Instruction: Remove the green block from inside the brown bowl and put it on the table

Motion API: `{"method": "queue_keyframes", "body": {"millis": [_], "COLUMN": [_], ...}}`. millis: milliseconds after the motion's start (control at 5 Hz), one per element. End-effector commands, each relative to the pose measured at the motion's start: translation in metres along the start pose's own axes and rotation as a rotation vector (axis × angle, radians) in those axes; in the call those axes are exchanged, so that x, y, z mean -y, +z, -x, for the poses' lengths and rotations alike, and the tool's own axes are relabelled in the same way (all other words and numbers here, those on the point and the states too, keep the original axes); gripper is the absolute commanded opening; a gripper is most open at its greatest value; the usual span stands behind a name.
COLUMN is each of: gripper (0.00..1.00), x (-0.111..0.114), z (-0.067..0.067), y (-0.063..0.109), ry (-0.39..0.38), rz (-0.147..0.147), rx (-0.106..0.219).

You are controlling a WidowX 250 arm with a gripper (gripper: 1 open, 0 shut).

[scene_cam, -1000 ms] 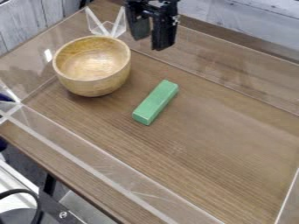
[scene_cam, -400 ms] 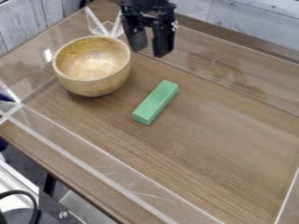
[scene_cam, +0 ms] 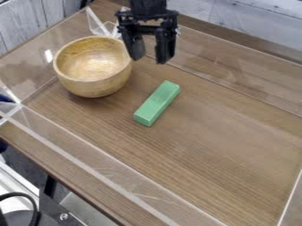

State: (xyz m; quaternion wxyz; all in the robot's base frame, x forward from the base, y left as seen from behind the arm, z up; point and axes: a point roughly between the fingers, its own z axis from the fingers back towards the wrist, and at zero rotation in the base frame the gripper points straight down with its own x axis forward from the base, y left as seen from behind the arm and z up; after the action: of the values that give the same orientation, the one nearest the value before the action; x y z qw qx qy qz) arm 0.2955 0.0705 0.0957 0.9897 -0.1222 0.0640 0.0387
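Note:
The green block [scene_cam: 157, 102] is a small bright green bar lying flat on the table [scene_cam: 213, 132], just right of the brown bowl [scene_cam: 92, 65]. Nothing shows inside the bowl's pale hollow. My gripper [scene_cam: 151, 49] hangs behind the block and at the bowl's back right rim. It points down, its two black fingers [scene_cam: 137, 46] stand apart, and nothing is between them. It touches neither the block nor the bowl.
Low clear acrylic walls [scene_cam: 71, 157] run round the table's edges. A folded clear sheet [scene_cam: 106, 25] stands at the back behind the bowl. A black wheel [scene_cam: 18, 212] shows off the table at the lower left.
The gripper has come down a little toward the table and rolled about its own axis, so both fingers now show side by side. Block and bowl have not moved.

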Motion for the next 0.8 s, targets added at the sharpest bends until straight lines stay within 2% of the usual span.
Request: {"method": "queue_keyframes", "body": {"millis": [0, 200, 400, 600], "gripper": [0.00, 1.00, 1.00, 1.00], "x": [0.002, 0.015, 0.014, 0.010], "z": [0.003, 0.010, 0.015, 0.014], "y": [0.001, 0.015, 0.010, -0.009], "ry": [0.049, 0.049, 0.042, 0.053], "rz": [-0.041, -0.047, -0.054, -0.077], "rx": [0.092, 0.161, 0.197, 0.205]}}
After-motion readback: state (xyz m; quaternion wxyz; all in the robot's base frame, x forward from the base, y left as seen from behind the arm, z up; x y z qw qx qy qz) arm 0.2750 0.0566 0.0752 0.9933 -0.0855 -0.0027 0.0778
